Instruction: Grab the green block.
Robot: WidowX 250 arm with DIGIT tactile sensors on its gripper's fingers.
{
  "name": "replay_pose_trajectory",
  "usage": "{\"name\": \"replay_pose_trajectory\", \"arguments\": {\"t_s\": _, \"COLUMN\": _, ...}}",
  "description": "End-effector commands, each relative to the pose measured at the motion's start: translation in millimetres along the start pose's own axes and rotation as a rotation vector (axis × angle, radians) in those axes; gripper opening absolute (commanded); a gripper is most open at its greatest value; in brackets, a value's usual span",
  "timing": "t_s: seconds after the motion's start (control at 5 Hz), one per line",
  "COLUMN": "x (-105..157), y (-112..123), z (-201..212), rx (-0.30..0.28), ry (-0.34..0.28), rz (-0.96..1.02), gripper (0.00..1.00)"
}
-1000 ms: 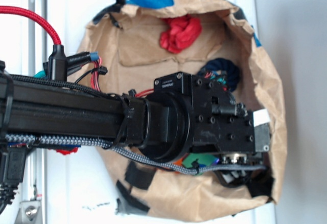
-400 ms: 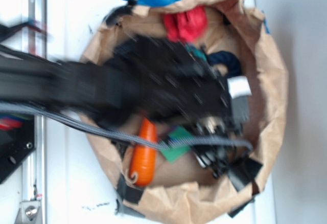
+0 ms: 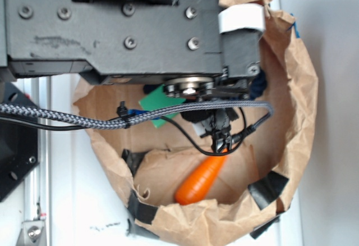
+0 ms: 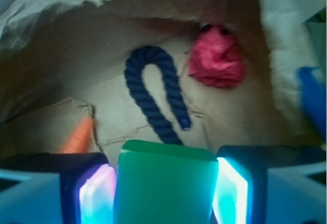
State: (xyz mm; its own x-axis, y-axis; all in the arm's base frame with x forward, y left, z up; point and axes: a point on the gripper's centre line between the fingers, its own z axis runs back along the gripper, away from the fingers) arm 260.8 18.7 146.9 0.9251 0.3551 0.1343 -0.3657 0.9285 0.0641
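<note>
White tabletop and a metal rail frame the left of the scene, and on that surface sits a brown paper bag folded open into a shallow bowl, its rim patched with black tape. A second ago the arm lay low across the bag with the green block barely showing under it; a blurred sweep followed, with the block at the gripper's fingers, beside the carrot, and now the arm body fills the top of the exterior view, much closer to the camera, so it has evidently risen. Reading the wrist view from left to right: the orange carrot lies on the paper, then comes the gripper with its lit fingers pressed against both sides of the green block, which stands between them above the bag floor; beyond it a dark blue rope curls in a hook shape, and a crumpled red cloth rests near the far wall. In the exterior view the block shows as a green patch just under the wrist, apart from the carrot below it. Judging by this, the grab looks made and the block seems lifted clear, though how firm the hold is cannot be told
</note>
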Motion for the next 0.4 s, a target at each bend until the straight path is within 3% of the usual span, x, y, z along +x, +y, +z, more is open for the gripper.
{"name": "replay_pose_trajectory", "arguments": {"t_s": 0.0, "x": 14.0, "y": -3.5, "z": 31.6, "rx": 0.017, "ry": -0.028, "rz": 0.039, "gripper": 0.0}}
{"name": "replay_pose_trajectory", "arguments": {"t_s": 0.2, "x": 11.4, "y": -4.9, "z": 26.9, "rx": 0.102, "ry": -0.038, "rz": 0.017, "gripper": 1.0}}
